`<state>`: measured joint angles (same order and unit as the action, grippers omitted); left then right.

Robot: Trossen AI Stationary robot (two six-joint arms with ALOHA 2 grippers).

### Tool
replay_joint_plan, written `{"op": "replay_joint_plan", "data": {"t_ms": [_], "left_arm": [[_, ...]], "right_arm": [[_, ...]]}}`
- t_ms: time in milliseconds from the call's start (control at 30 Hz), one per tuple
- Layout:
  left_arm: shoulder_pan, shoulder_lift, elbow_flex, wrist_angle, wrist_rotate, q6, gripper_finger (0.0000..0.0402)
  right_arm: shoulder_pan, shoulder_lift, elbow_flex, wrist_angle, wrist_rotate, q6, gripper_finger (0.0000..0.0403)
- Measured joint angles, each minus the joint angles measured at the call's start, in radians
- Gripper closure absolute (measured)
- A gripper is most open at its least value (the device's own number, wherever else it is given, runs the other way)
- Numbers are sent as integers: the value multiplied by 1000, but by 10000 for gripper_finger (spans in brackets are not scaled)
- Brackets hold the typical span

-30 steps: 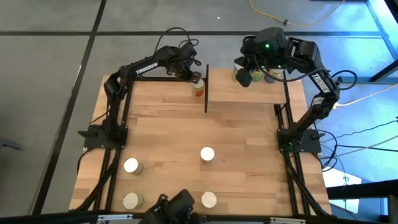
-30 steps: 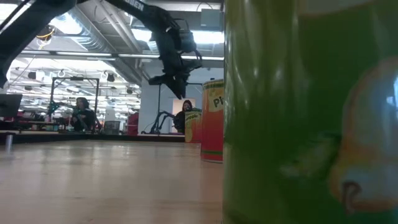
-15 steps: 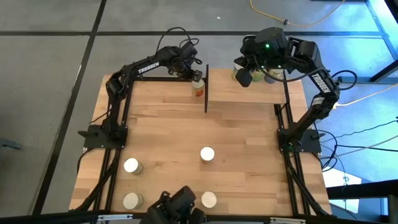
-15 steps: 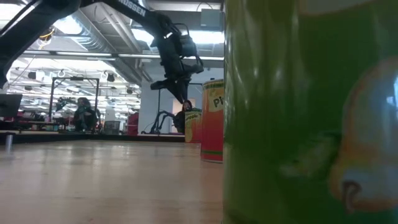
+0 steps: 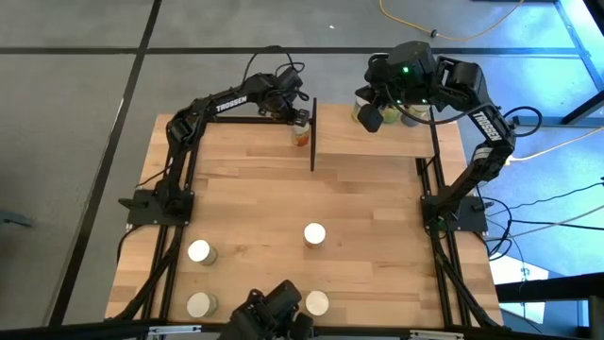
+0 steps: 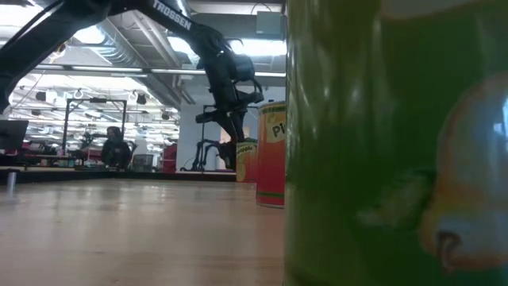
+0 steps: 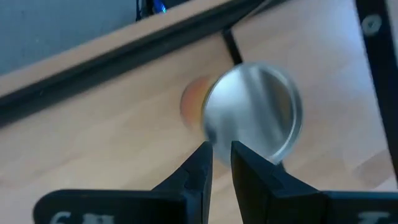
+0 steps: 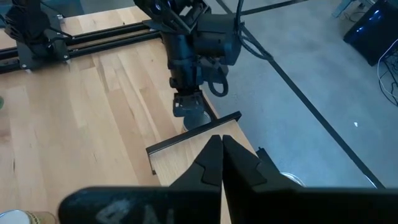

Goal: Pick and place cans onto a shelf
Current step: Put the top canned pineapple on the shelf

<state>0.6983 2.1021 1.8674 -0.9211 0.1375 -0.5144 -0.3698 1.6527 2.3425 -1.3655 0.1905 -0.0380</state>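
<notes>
An orange-red can (image 5: pixel 301 134) with a shiny top (image 7: pixel 252 112) stands on the tabletop just left of the shelf's black upright panel (image 5: pixel 313 137). My left gripper (image 5: pixel 300 117) hangs right over it, its fingers (image 7: pixel 221 163) pointing down with only a narrow gap between them, at the edge of the can's top. My right gripper (image 8: pixel 221 155) is shut and empty, held above the shelf's light-wood board (image 5: pixel 382 144) at the far right. Three cans (image 5: pixel 362 111) (image 5: pixel 412 115) stand at the board's far edge. My left gripper's fingertips (image 7: pixel 205 155) stand over the rim of the can's top (image 7: pixel 214 134), coming from above. I cannot tell whether they touch it. The can stands upright on the table.
More cans stand on the near half of the table: one in the middle (image 5: pixel 314 233), two at the near left (image 5: pixel 199 252) (image 5: pixel 199 304), one at the near edge (image 5: pixel 317 303). A green can (image 6: pixel 397 143) fills the low view's right side. Black frame rails run along both table sides.
My left gripper has come down a little toward the orange-red can and has turned about its wrist. The can has stayed in place.
</notes>
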Motion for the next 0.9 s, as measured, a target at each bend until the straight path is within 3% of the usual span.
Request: {"op": "replay_joint_plan", "data": {"t_ms": [333, 900], "left_arm": [[-1, 23, 0, 6, -50, 0, 350], [0, 41, 2, 20, -49, 1, 350]], "right_arm": [[0, 0, 0, -1, 0, -3, 397], [0, 0, 0, -1, 0, -19, 397]]}}
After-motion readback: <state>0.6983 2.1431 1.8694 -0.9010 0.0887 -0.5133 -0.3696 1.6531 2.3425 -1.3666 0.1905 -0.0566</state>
